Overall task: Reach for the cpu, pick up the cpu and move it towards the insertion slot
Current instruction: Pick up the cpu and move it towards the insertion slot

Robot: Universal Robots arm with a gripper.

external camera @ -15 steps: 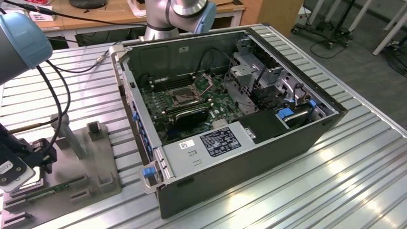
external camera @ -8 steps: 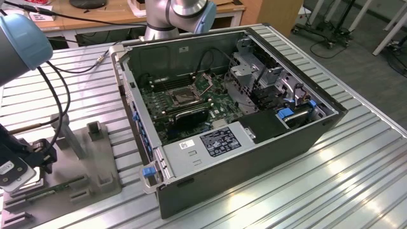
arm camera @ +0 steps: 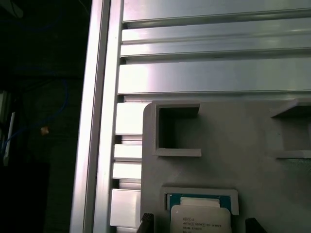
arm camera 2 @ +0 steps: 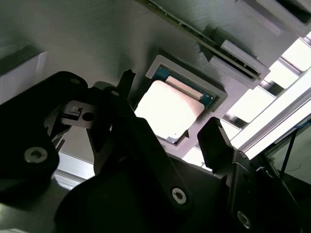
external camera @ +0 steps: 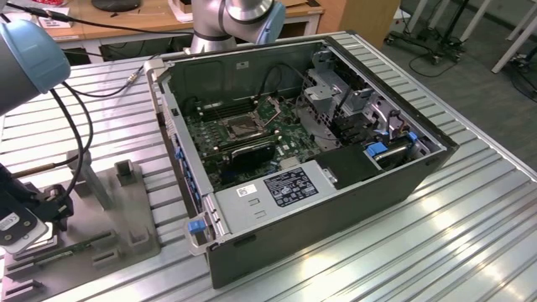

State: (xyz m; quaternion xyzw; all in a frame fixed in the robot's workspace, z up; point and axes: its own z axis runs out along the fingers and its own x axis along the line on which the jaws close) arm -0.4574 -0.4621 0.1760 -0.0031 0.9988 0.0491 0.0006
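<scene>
Looking from outside, I see the open case (external camera: 353, 207) with the slot (external camera: 241, 128) on its board, well apart from the grey holder (external camera: 126, 214) at the exterior view's left. Both wrist views show the cpu (arm camera 2: 167, 114) (arm camera: 200, 219) lying in the holder's recess, with my gripper (arm camera 2: 170, 104) spread astride it.

The silvery square cpu (arm camera 2: 167, 114) is ringed by a low grey recess rim (arm camera 2: 217, 92), gaps being left to the spread black gripper (arm camera 2: 169, 98). The metal-framed insertion slot (external camera: 243, 129) is flanked by memory slots.
</scene>
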